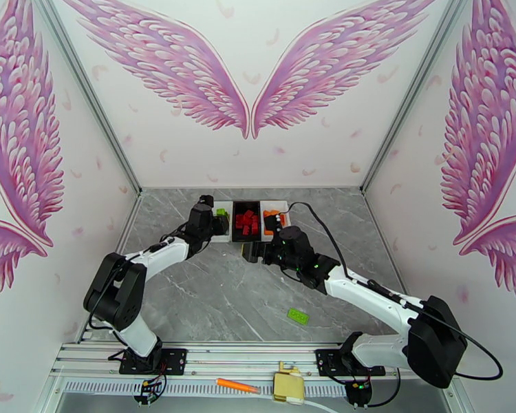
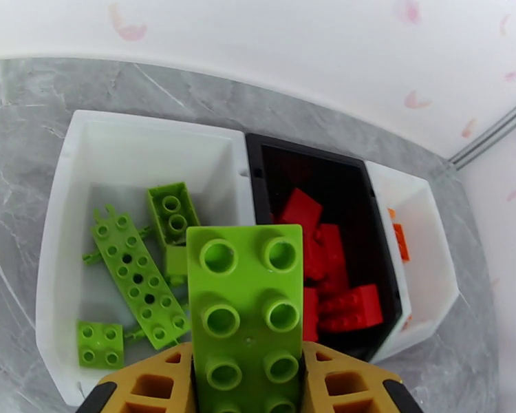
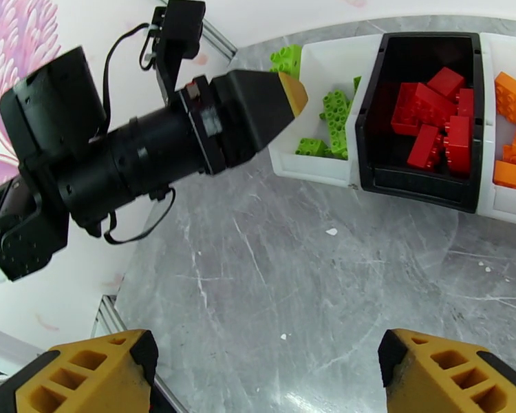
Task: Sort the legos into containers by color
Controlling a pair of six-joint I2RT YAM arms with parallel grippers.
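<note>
My left gripper [image 2: 248,373] is shut on a lime green lego [image 2: 248,304], held above the left white tray [image 2: 141,142], which contains several green legos [image 2: 137,280]. The black tray [image 2: 313,160] in the middle holds several red legos [image 2: 334,283]. The right white tray [image 3: 512,204] holds orange legos [image 3: 509,94]. My right gripper [image 3: 272,373] hangs open and empty over bare table just in front of the trays. In the top view the left gripper [image 1: 220,218] is at the left tray, and the right gripper [image 1: 248,250] is below the black tray [image 1: 246,218].
One green lego [image 1: 298,316] lies alone on the grey table, near the right arm's base. An orange marker-like stick [image 1: 236,385] rests on the rail in front of the table. The trays stand side by side against the back wall.
</note>
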